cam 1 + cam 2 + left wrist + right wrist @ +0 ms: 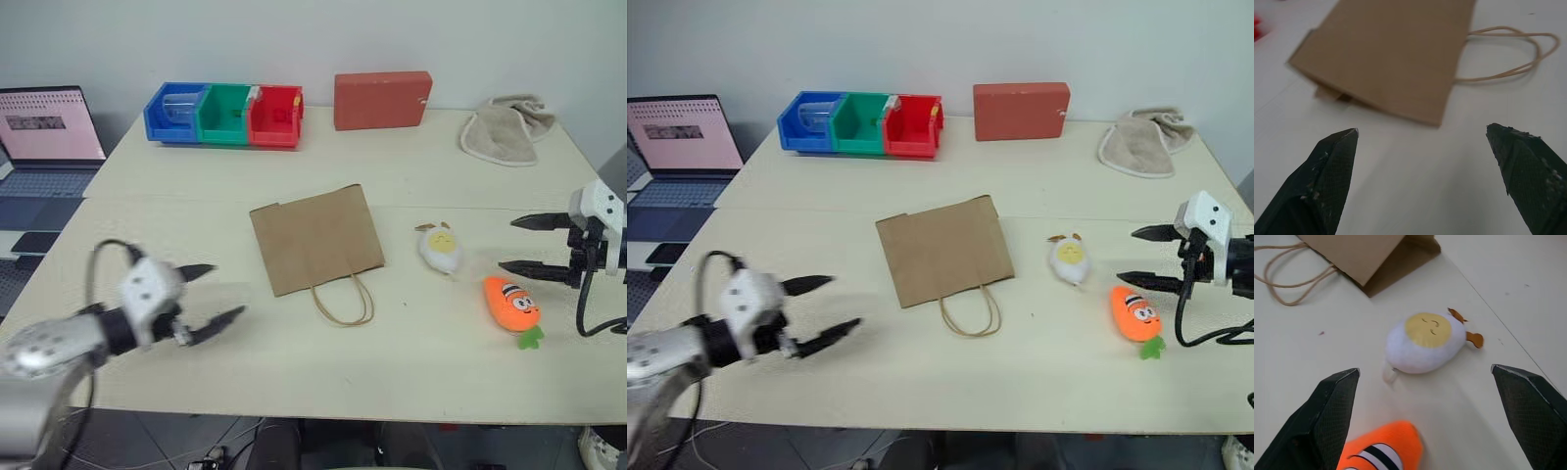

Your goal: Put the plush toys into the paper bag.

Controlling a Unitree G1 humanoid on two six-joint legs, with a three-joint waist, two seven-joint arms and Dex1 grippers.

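Note:
A brown paper bag (315, 239) lies flat in the middle of the table, its loop handles toward the front edge. To its right rests the white egg-shaped plush (440, 249) with a yellow face, and further right the orange carrot plush (511, 305) with green leaves. My right gripper (524, 245) hovers open just right of both toys, pointing left at them; the egg (1422, 341) lies between its fingers' line of sight. My left gripper (214, 294) is open, low over the table left of the bag (1391, 54), pointing at it.
Blue, green and red bins (225, 115) stand at the back left, a red block (381, 99) at the back middle, a beige towel (506, 129) at the back right. A laptop (47, 132) sits off the table's left side.

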